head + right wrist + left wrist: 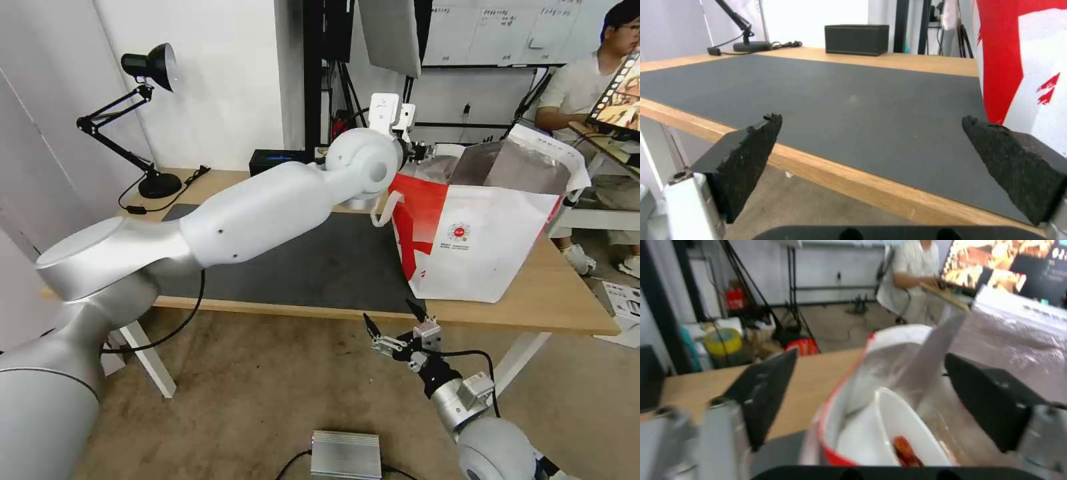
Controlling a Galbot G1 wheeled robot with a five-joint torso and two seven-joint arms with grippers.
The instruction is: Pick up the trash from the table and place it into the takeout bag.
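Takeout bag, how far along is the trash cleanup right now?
Nearly done: the white bowl with crayfish shells lies inside the takeout bag, and no trash shows on the mat. In hand: nothing; the left gripper hangs open over the bag. The right gripper waits open in front of the table edge.

From my remote seat I can read almost nothing. The takeout bag point(493, 247) carries a small round red logo point(458, 232) with a few lines of tiny print beneath it, too small for me to make out. On the wall behind, a whiteboard point(493, 30) shows handwritten marks in a grid, also illegible to me. I find no legible brand, number or sign.
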